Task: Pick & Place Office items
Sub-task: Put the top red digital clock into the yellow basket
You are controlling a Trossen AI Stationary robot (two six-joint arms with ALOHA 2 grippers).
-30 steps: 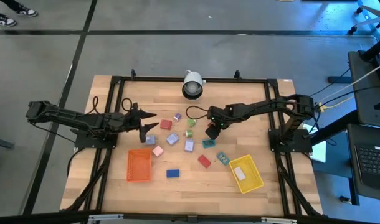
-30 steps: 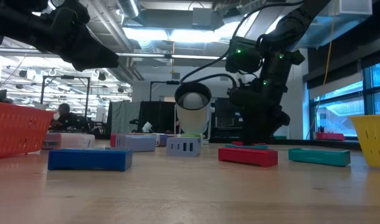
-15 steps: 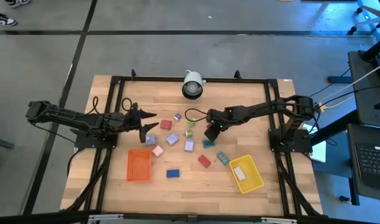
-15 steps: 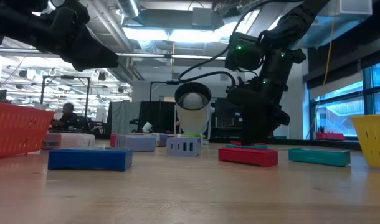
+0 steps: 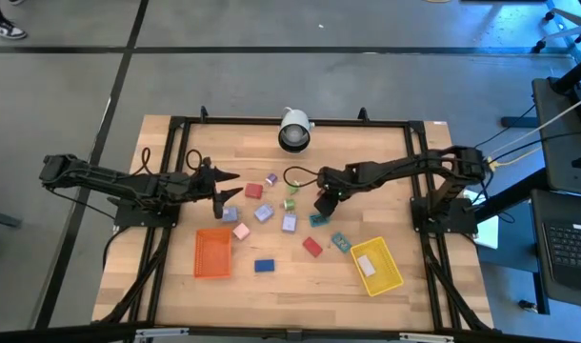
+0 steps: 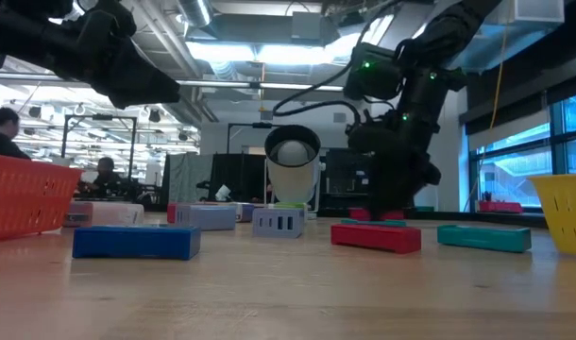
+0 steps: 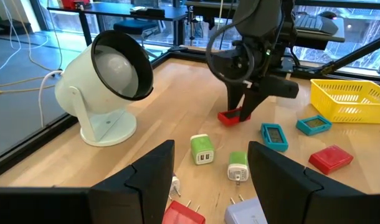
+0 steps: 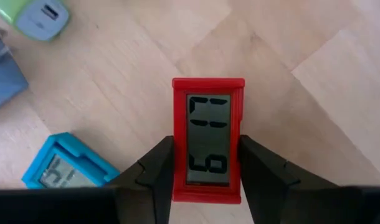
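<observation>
At table centre: right gripper (image 8: 205,165) clamped on red clock (image 8: 208,138).
Left gripper (image 7: 210,180) hovered near the red and lavender chargers, fingers apart.

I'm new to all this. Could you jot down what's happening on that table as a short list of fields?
right gripper: closed on a small red clock down at the table
left gripper: open, empty, waiting above the table's left side
other items: green chargers, teal clocks, blue block, scattered loose
trays: orange tray and yellow tray, front of table
also there: white lamp at the back edge
</observation>
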